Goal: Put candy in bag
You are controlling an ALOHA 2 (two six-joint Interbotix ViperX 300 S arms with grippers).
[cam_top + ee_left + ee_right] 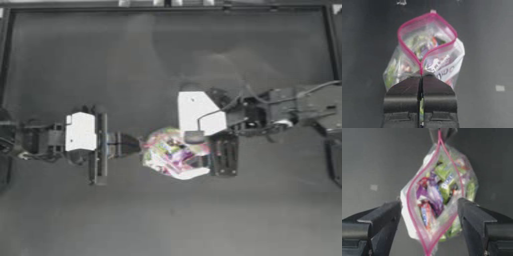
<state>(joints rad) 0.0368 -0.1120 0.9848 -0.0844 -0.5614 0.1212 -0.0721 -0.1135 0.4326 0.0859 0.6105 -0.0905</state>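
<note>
Top view: bag (175,152) mouth up, left claw (137,145) pinching strip.

1. Dark table (167,60) fills the top view, its surface matte grey with soft pale reflections across it.
2. A raised frame rail (167,7) runs along the table's far edge, with a few small light fittings on it.
3. One tiny pale speck (499,88) sits on the table surface in the left wrist view; what it is, can't tell.
</note>
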